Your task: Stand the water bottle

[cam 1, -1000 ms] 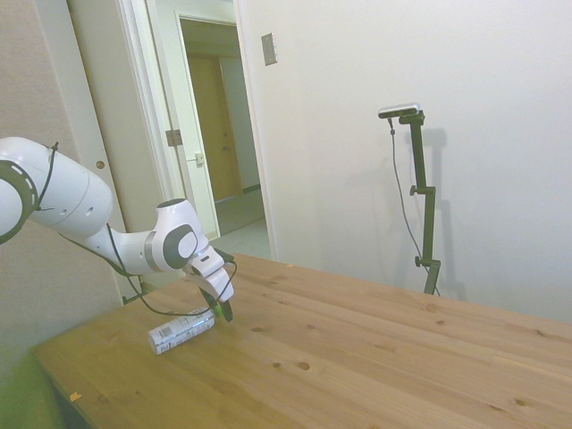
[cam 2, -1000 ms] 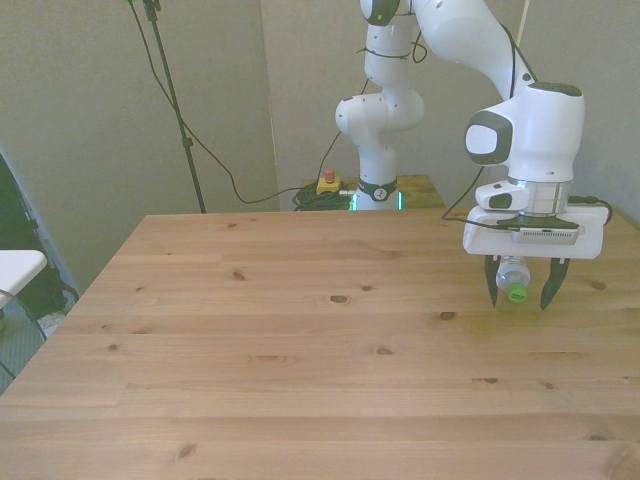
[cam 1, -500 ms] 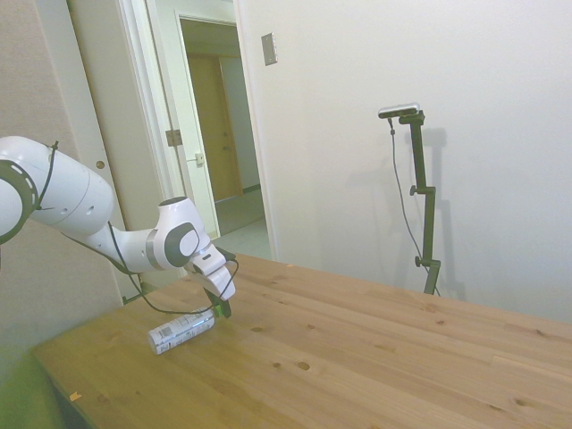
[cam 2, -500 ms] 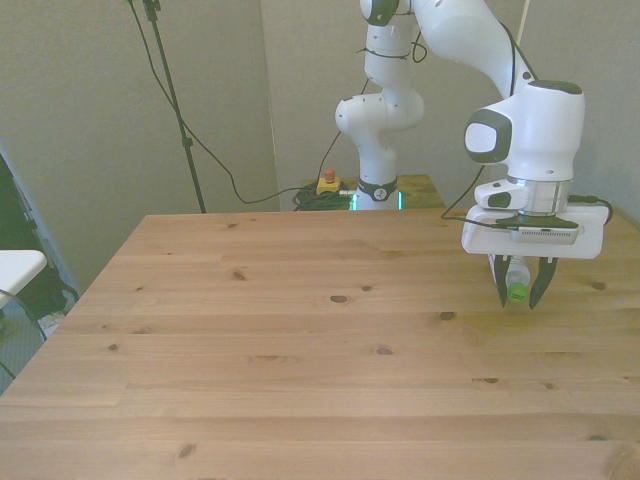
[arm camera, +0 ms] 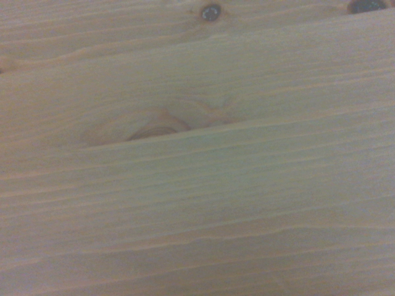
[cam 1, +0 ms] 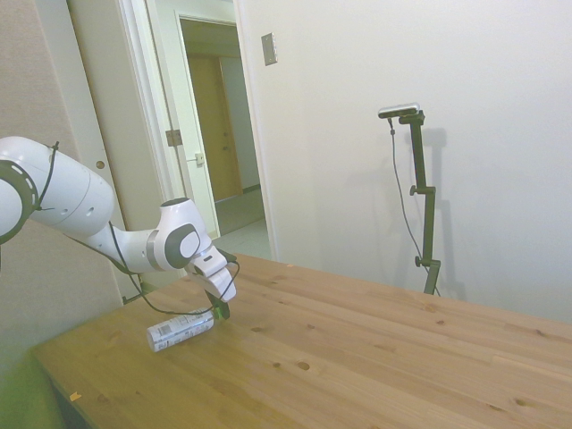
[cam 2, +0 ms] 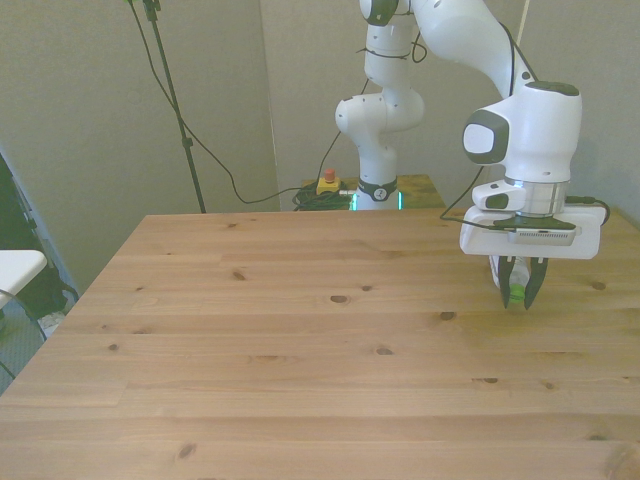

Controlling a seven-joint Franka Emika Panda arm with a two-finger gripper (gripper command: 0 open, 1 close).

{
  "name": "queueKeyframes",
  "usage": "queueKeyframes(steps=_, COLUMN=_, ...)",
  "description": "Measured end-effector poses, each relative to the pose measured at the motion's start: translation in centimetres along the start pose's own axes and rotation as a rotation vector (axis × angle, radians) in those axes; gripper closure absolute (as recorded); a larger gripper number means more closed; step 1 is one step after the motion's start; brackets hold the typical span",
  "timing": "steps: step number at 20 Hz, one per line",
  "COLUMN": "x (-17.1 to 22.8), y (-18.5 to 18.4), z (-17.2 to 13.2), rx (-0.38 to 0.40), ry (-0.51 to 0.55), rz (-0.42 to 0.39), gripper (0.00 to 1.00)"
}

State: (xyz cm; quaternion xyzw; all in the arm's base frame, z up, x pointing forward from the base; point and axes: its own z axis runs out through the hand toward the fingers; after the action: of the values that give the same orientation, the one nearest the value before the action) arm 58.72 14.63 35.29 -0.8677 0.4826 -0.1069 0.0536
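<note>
One sec ago the hand (cam 2: pixel 516 296) straddled the bottle (cam 1: pixel 181 330) w/ fingers wide, now they've pinched shut on its green-cap end, bottle lying flat on table (cam 2: pixel 300 350) nr the front view's right, so grasp looks done, lift & upend next.

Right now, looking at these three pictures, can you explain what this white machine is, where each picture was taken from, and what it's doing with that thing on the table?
The white machine is a robot arm ending in a two-finger gripper. One picture is taken from beside the wooden table, one from across it, facing the robot. The blurry third comes from a camera on the wrist and shows only wood grain. A small water bottle with a green cap lies on its side. The gripper's fingers are closed on the bottle's cap end, low over the table. The bottle is not yet standing.
</note>
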Motion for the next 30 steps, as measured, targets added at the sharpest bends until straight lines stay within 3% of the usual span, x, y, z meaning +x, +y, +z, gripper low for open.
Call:
queueKeyframes(steps=6, x=1.0, y=-0.1, z=-1.1, rx=0.041, ry=-0.01, rz=-0.025, gripper=1.0)
queueKeyframes(steps=13, x=2.4, y=-0.4, z=-7.8, rx=0.146, ry=0.039, rz=-0.042, gripper=1.0)
queueKeyframes(steps=18, x=1.7, y=0.8, z=-12.7, rx=0.23, ry=0.207, rz=-0.073, gripper=1.0)
queueKeyframes(steps=22, x=2.0, y=2.7, z=-15.4, rx=0.267, ry=0.352, rz=-0.05, gripper=1.0)
queueKeyframes(steps=30, x=5.1, y=5.3, z=-16.6, rx=0.327, ry=0.607, rz=0.057, gripper=1.0)
